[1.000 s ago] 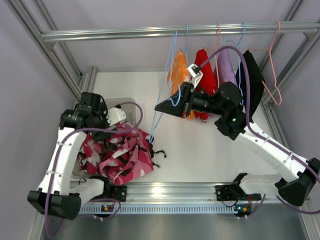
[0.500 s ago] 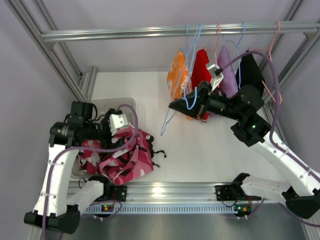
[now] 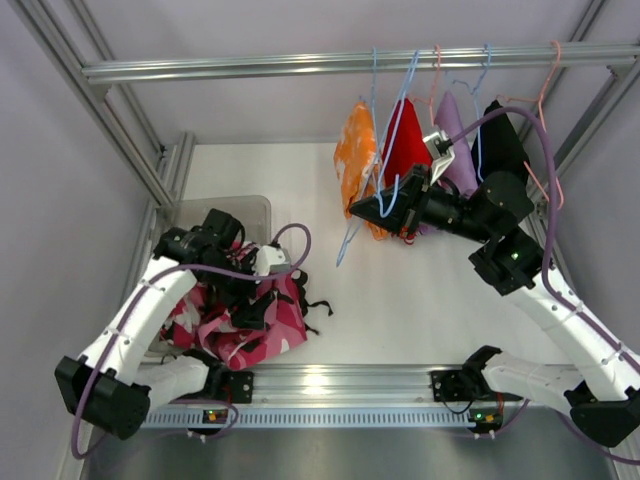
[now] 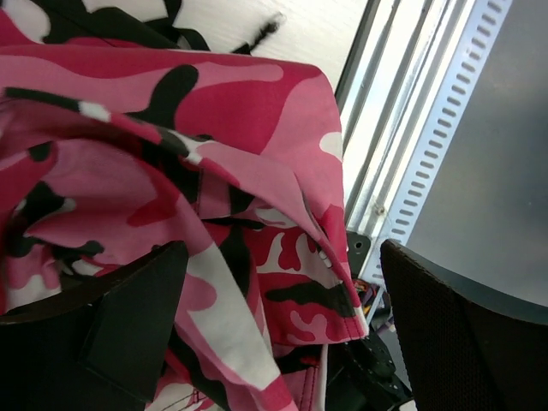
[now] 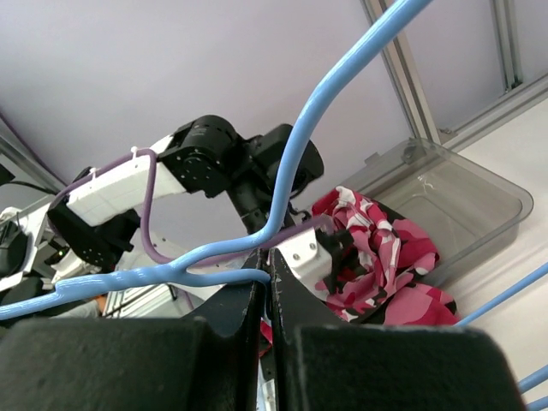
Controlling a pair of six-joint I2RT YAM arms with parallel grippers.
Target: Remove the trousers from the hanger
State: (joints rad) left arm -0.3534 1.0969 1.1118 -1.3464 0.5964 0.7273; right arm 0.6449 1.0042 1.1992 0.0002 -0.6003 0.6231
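The pink-white-black camouflage trousers [image 3: 250, 320] lie in a heap on the table at the front left, off any hanger. My left gripper [image 3: 258, 295] is right over the heap. In the left wrist view [image 4: 282, 334] it is open wide, with the camouflage cloth [image 4: 214, 214] between its fingers. My right gripper [image 3: 365, 210] is shut on the wire of a bare blue hanger [image 3: 385, 190], seen clamped in the right wrist view [image 5: 268, 287]. One end of the hanger's body reaches up by the rail [image 3: 250, 66]. The orange trousers [image 3: 355, 160] hang from the rail just left of it.
A clear plastic bin [image 3: 235, 212] stands behind the heap at the left. Red [image 3: 405, 135], purple [image 3: 455, 150] and black [image 3: 505, 140] garments hang at the right, the black one on a pink hanger. The frame's posts run down both sides.
My right gripper has carried the blue hanger to the right. My left gripper has swung from over the bin to the right, down onto the camouflage heap.
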